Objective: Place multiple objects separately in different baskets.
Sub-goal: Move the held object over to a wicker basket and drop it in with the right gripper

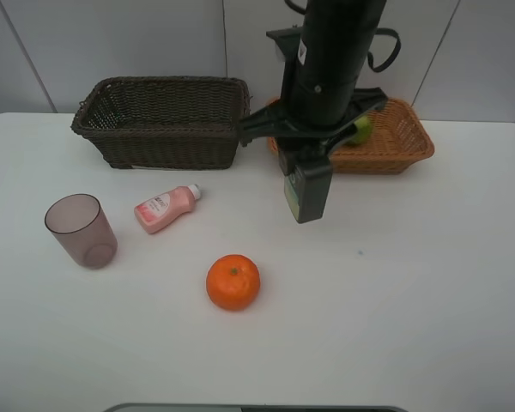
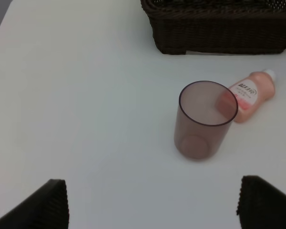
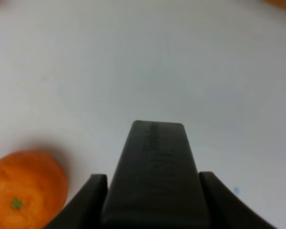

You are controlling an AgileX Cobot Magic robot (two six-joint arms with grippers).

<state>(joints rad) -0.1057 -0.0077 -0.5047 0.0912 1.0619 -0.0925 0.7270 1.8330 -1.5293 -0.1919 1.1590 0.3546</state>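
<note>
My right gripper (image 1: 307, 206) (image 3: 152, 179) hangs over the middle of the table, shut and empty, in front of the light tan basket (image 1: 408, 146). A green fruit (image 1: 363, 129) lies in that basket. The orange (image 1: 233, 281) (image 3: 26, 188) sits on the table, front-left of the right gripper. The mauve cup (image 1: 80, 230) (image 2: 205, 119) stands upright at the left, with the pink bottle (image 1: 166, 208) (image 2: 251, 94) lying beside it. My left gripper (image 2: 152, 202) is open and empty, short of the cup. The peach is hidden.
The dark brown basket (image 1: 163, 120) (image 2: 219, 33) stands at the back left, behind the cup and the pink bottle. The right arm (image 1: 330, 60) hides part of the light tan basket. The white table (image 1: 412, 300) fills the front and right.
</note>
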